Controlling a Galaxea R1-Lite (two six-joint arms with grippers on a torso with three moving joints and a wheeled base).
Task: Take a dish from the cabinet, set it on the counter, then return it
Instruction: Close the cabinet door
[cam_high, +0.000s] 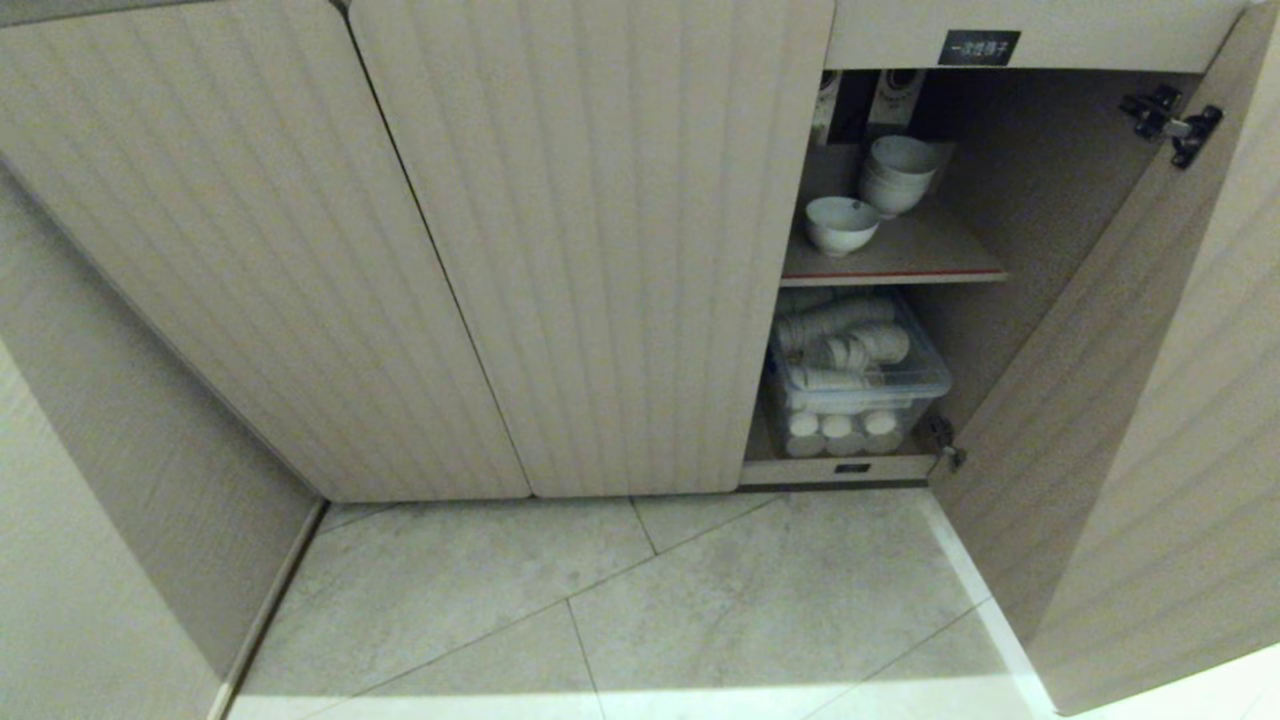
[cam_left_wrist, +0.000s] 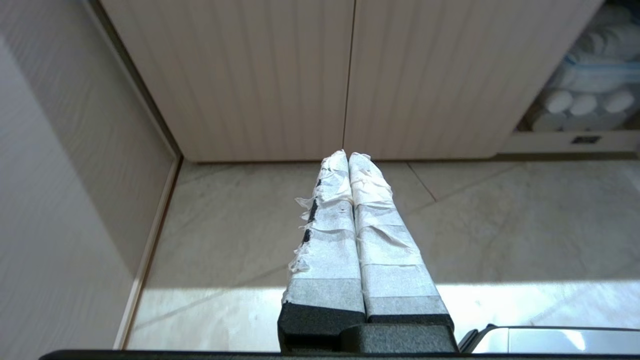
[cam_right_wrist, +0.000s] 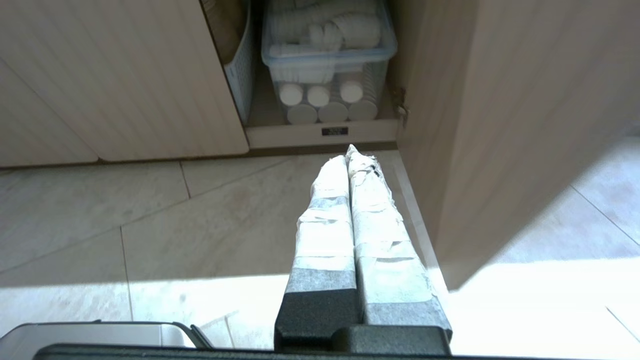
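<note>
Floor (cam_high: 700, 600): pale grey tiles, nearest the head camera, sunlit strip at 6 o'clock.
Left gripper (cam_left_wrist: 348, 156): taped fingers pressed together, holding nothing, hanging over the floor before the shut doors (cam_left_wrist: 350, 75).
Right gripper (cam_right_wrist: 348, 152): fingers likewise closed tight and empty, above the floor just short of the cabinet (cam_high: 600, 250) sill.
Open door (cam_high: 1130, 400): swung out at 3 o'clock.
Dish (cam_high: 841, 224): upright on the red-edged shelf (cam_high: 890, 272), at 2 o'clock in the head view, just in front of the bowl pile (cam_high: 897, 174).
Bin (cam_high: 860, 385): clear, below the shelf, full of white cups.
Label (cam_high: 979, 47): black with white Chinese characters, too small to read.
</note>
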